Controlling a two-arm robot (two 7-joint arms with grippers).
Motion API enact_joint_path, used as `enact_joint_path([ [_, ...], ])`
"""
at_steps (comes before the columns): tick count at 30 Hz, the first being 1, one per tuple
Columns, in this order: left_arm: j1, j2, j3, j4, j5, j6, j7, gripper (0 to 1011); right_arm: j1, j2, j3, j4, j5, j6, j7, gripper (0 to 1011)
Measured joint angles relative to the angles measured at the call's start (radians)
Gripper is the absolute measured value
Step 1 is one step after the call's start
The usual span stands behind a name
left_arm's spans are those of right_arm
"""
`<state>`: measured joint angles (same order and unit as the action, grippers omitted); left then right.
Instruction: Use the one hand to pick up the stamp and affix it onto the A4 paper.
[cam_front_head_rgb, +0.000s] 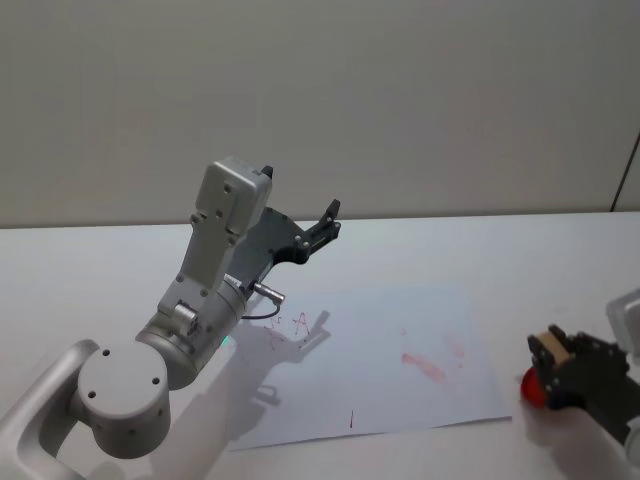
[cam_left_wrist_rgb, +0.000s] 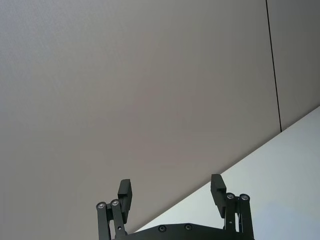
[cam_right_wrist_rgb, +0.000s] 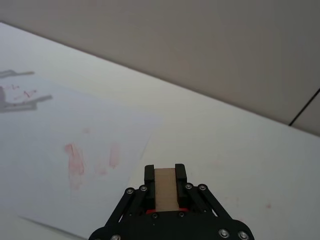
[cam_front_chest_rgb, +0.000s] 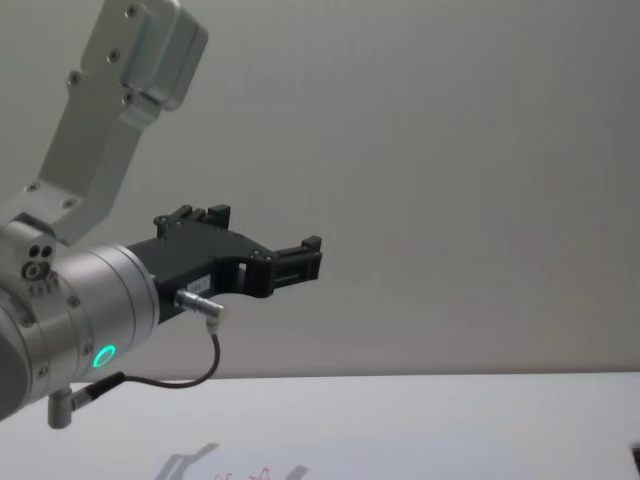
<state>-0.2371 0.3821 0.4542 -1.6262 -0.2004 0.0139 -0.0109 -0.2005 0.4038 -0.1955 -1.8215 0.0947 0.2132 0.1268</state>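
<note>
Stamp gripped beside the sheet

Head view: the black blocky right gripper (cam_front_head_rgb: 552, 352) pinches a wooden-handled, red-based stamp (cam_front_head_rgb: 548, 345) just beside the right edge of the flat white, red-marked A4 paper (cam_front_head_rgb: 380, 370).
Left wrist view: the silver-mounted left gripper (cam_left_wrist_rgb: 171, 187) gapes wide, empty.
Right wrist view: the fingers clamp the stamp's handle.
Chest view: the left gripper hangs raised.

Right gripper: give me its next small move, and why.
Likely shift left until the stamp is over the A4 paper. The right gripper is shut on the stamp just off the sheet's right edge, not above it. The left gripper is parked raised, open.
</note>
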Motion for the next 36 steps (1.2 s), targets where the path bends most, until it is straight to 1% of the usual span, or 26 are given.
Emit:
enact_joint_path([
  [4,0.000,0.000,0.000,0.000,0.000,0.000,0.000,1001,0.044,-0.019,-0.005,-0.002,-0.021,-0.032,0.031,219],
  [7,0.000,0.000,0.000,0.000,0.000,0.000,0.000,1001,0.067,-0.030,-0.008,0.002,-0.030,-0.048,0.051,219],
  [10,0.000,0.000,0.000,0.000,0.000,0.000,0.000,1001,0.099,-0.047,-0.014,0.013,-0.039,-0.064,0.080,219],
  [11,0.000,0.000,0.000,0.000,0.000,0.000,0.000,1001,0.118,-0.057,-0.019,0.023,-0.043,-0.072,0.098,219],
  [13,0.000,0.000,0.000,0.000,0.000,0.000,0.000,1001,0.135,-0.066,-0.023,0.033,-0.046,-0.078,0.115,219],
  [14,0.000,0.000,0.000,0.000,0.000,0.000,0.000,1001,0.154,-0.077,-0.027,0.047,-0.049,-0.082,0.136,219],
  [16,0.000,0.000,0.000,0.000,0.000,0.000,0.000,1001,0.170,-0.086,-0.031,0.059,-0.051,-0.084,0.151,219],
  [20,0.000,0.000,0.000,0.000,0.000,0.000,0.000,1001,0.214,-0.111,-0.044,0.101,-0.055,-0.083,0.206,219],
  [22,0.000,0.000,0.000,0.000,0.000,0.000,0.000,1001,0.221,-0.116,-0.046,0.111,-0.056,-0.081,0.215,219],
  [23,0.000,0.000,0.000,0.000,0.000,0.000,0.000,1001,0.238,-0.126,-0.051,0.133,-0.057,-0.076,0.237,219],
  [27,0.000,0.000,0.000,0.000,0.000,0.000,0.000,1001,0.260,-0.138,-0.059,0.165,-0.062,-0.067,0.269,219],
  [28,0.000,0.000,0.000,0.000,0.000,0.000,0.000,1001,0.268,-0.144,-0.063,0.180,-0.065,-0.062,0.286,219],
  [31,0.000,0.000,0.000,0.000,0.000,0.000,0.000,1001,0.285,-0.152,-0.072,0.212,-0.072,-0.052,0.312,219],
  [36,0.000,0.000,0.000,0.000,0.000,0.000,0.000,1001,0.303,-0.163,-0.082,0.252,-0.087,-0.036,0.347,219],
])
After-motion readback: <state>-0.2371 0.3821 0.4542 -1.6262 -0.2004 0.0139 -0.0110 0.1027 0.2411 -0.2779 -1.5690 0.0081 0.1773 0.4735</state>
